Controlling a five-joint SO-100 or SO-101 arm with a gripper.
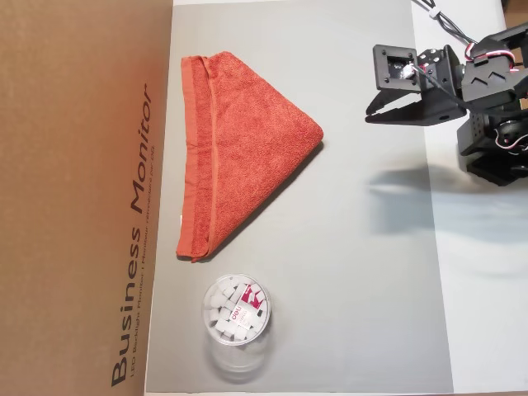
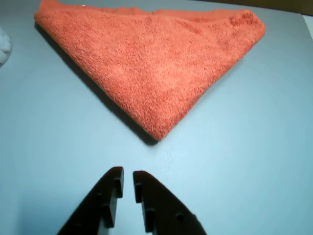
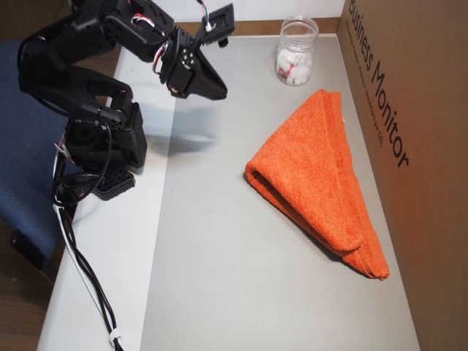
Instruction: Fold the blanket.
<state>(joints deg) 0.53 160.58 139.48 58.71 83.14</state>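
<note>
On the grey mat, all told:
Surface: a grey mat [image 1: 346, 272] lies over a white surface [image 1: 483, 313], whose bare strip runs past the mat's 3 o'clock edge in an overhead view.
Blanket: the orange-red blanket [image 1: 239, 144] lies on the mat folded into a triangle, hemmed long edge toward 9 o'clock and point toward 3 o'clock in that overhead view; in the wrist view its point [image 2: 159, 132] aims at 6 o'clock, toward the hand.
Hand: the black hand [image 2: 127, 177] hangs above the mat, apart from the blanket; its fingers stand narrow, a thin gap between the tips, holding nothing.
Arm: the black arm [image 3: 95, 80] stands on the white strip at 10 o'clock in an overhead view, wires trailing toward 7 o'clock.
Cup: a clear cup [image 1: 237, 312] of white pieces stands on the mat, near the blanket's 6 o'clock corner in an overhead view.
Box: a brown box [image 1: 82, 198] printed "Business Monitor" borders the mat at 9 o'clock.
Room: a blue chair [image 3: 22, 197] sits beside the surface at 9 o'clock in an overhead view.
</note>
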